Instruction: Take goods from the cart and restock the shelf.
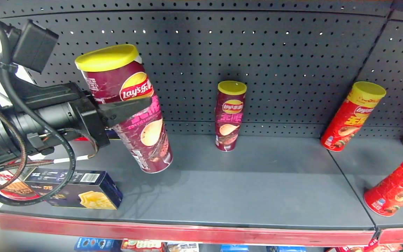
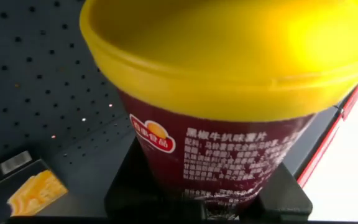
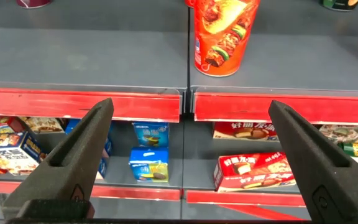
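My left gripper [image 1: 139,111] is shut on a maroon chips can [image 1: 126,105] with a yellow lid, gripping it around the middle. The can hangs tilted just above the left part of the dark grey shelf [image 1: 243,189], its lid leaning left. In the left wrist view the same can [image 2: 229,93] looms close, with the black fingers [image 2: 281,193] at its sides. A matching maroon can [image 1: 230,117] stands upright at the back near the pegboard. My right gripper [image 3: 191,168] is open and holds nothing, in front of the shelf's red edge [image 3: 86,102].
A dark blue box [image 1: 79,189] lies at the shelf's front left, below my left arm. Two red cans [image 1: 353,117] [image 1: 395,189] stand on the right section; a red can [image 3: 222,34] stands near the shelf's edge. Boxes of snacks [image 3: 148,165] fill the lower shelves.
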### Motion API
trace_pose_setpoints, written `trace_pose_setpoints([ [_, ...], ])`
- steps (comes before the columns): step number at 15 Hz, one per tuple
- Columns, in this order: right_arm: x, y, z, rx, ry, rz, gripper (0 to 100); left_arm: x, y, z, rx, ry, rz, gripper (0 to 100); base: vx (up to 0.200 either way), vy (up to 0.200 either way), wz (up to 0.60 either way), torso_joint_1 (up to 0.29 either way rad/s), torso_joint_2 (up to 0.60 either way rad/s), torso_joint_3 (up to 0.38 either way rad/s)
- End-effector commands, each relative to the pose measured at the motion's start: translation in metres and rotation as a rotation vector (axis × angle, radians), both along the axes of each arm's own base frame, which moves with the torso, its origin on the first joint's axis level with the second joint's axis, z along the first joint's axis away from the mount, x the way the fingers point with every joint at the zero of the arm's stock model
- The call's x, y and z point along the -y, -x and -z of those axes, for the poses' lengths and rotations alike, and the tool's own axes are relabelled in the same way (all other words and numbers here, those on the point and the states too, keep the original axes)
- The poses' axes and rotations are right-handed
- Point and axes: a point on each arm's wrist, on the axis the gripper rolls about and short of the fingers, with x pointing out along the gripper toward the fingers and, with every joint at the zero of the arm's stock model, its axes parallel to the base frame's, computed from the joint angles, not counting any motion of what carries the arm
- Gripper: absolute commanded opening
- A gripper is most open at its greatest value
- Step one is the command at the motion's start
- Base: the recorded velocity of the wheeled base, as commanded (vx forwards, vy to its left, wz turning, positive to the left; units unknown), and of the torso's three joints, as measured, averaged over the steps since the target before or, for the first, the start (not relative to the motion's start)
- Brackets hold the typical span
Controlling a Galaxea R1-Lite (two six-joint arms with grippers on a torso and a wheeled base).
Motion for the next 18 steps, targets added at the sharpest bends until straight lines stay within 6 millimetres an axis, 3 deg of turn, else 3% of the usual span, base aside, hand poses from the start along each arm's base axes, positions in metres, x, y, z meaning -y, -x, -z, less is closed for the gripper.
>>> trace_pose_setpoints([
  [1, 0.0, 0.0, 0.0, 0.0, 0.001, 0.0, 100, -0.0002, 0.0004, -0.0001, 0.001, 0.0, -0.001, 0, 0.0, 0.0, 0.0, 0.0, 0.0, 0.0],
  [18, 0.0, -0.0001, 0.0003, -0.004, 0.004, -0.002, 100, -0.0027, 0.0007, 0.0094, -0.034, -0.007, -0.016, 0, 0.0, 0.0, 0.0, 0.0, 0.0, 0.0],
])
